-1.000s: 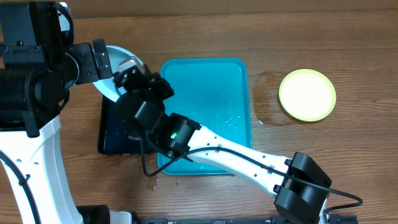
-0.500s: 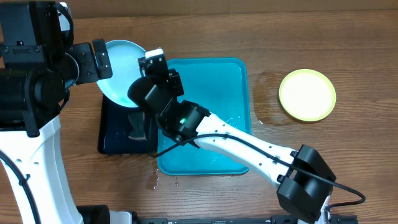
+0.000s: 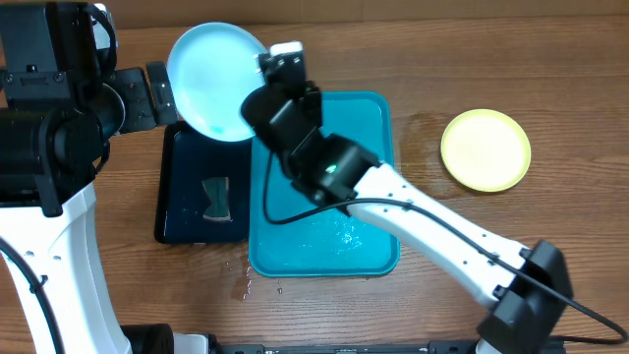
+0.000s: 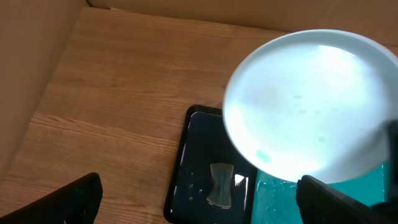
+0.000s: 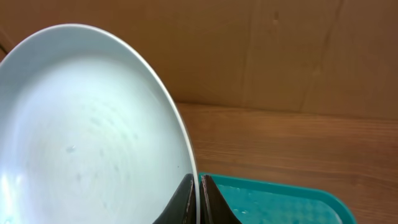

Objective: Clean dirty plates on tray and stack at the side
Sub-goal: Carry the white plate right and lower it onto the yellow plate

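A light-blue rimmed plate (image 3: 214, 81) hangs tilted in the air over the far end of the black tray, its pale face wet. My right gripper (image 3: 265, 71) is shut on the plate's right rim (image 5: 198, 193). This plate (image 5: 87, 124) fills the left of the right wrist view. The turquoise tray (image 3: 378, 138) lies below and to the right, wet and bare. A yellow rimmed plate (image 3: 486, 149) rests alone on the table at the right. My left gripper (image 4: 202, 208) stands wide open at the plate's left, apart from it, nothing between its fingers (image 4: 62, 202).
A smaller black tray (image 3: 180, 211) lies left of the turquoise one, with a grey-green sponge (image 3: 217, 200) on it. Water drops lie on the wood near the trays' front edge. A brown cardboard wall runs along the back and left.
My right arm has lifted the light-blue plate up and back from over the black tray and swung to the right, uncovering the sponge. The left arm has not moved.
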`<act>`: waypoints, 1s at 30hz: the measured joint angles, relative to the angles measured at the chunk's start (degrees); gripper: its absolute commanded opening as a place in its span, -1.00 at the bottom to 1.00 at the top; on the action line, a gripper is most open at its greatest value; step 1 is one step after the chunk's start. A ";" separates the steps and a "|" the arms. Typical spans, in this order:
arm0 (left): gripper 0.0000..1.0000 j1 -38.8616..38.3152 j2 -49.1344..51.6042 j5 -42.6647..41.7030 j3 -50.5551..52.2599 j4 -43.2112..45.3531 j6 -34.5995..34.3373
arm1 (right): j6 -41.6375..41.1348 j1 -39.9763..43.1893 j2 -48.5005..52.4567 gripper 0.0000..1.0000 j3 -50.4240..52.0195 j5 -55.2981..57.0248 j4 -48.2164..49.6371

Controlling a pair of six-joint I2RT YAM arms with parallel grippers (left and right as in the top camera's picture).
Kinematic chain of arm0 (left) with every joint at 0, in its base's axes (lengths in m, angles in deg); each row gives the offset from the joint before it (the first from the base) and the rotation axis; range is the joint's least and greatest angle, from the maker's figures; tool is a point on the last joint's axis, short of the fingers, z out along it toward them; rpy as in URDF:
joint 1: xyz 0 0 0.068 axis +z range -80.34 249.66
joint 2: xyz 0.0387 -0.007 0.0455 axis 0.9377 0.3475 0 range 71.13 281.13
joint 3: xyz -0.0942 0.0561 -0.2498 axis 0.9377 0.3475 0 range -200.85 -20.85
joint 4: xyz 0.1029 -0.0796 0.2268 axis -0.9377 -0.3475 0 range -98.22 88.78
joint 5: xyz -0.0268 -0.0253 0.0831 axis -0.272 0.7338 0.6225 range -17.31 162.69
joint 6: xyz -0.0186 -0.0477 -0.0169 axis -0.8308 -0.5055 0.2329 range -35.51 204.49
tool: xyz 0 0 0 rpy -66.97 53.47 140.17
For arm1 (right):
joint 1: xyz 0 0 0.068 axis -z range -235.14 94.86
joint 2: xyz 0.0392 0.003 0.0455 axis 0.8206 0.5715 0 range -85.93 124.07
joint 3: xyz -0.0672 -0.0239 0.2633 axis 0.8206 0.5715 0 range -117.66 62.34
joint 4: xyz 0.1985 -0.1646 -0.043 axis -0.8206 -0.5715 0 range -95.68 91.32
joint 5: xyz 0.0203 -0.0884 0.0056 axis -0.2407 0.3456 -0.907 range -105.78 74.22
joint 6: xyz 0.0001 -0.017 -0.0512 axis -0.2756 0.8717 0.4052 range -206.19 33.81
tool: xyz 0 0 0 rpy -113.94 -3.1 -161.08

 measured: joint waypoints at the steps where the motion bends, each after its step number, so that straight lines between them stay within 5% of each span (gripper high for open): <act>1: 1.00 0.00 0.00 0.00 0.00 0.00 0.00 | -0.28 1.09 -0.68 -0.92 0.00 -1.29 -1.38; 11: 1.00 0.00 0.00 0.00 0.00 0.00 0.00 | -8.55 15.32 -3.61 -0.92 0.00 -12.13 -13.77; 23: 1.00 0.00 0.00 0.02 0.00 0.00 0.02 | -14.71 38.05 -3.69 -0.92 -0.04 -19.45 -41.13; 30: 1.00 0.00 0.00 0.00 0.00 0.02 0.00 | -15.21 52.85 -3.76 -0.92 0.98 -18.99 -45.79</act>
